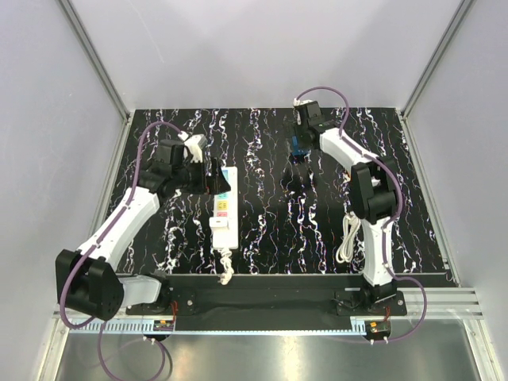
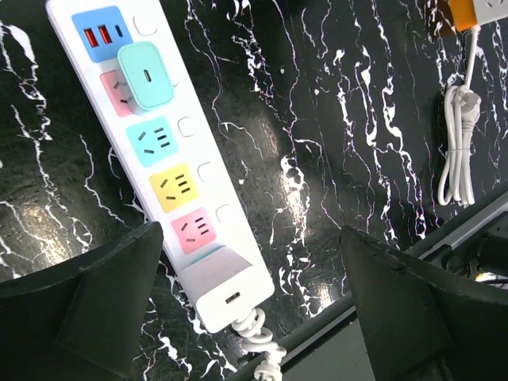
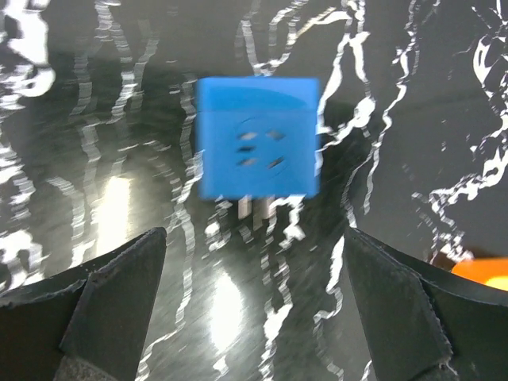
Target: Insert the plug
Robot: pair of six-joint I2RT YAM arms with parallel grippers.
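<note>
Currently the blue plug (image 1: 298, 148) lies on the black, white-veined desk (image 1: 262, 230) toward the far side, well apart from the power strip (image 1: 223, 214), which lies lengthwise left of centre. The right pincer (image 1: 299, 156) hangs just over the plug with its jaws spread wide and gripping nothing. In the right wrist view the plug (image 3: 258, 135) sits ahead of the two dark fingers (image 3: 103, 317), touched by neither. Its face shows small slots, and metal prongs (image 3: 254, 208) stick out of its near edge. That view is blurred, so finer detail cannot be made out. The left pincer (image 1: 216, 176) is likewise released, poised above the far end of the strip. From the left wrist camera the strip (image 2: 222, 278) runs between the parted fingers (image 2: 413, 309), neither of which touches it. Along it sit a blue USB block, then pink, blue, yellow and pink sockets, each with a white button beside it. A mint adapter (image 2: 148, 75) occupies the first pink socket, next to the USB block. The strip's curly cord (image 1: 226, 270) trails off its near end toward the arm bases. A coiled white cable (image 1: 346, 238) lies on the desk just beside the right arm.
</note>
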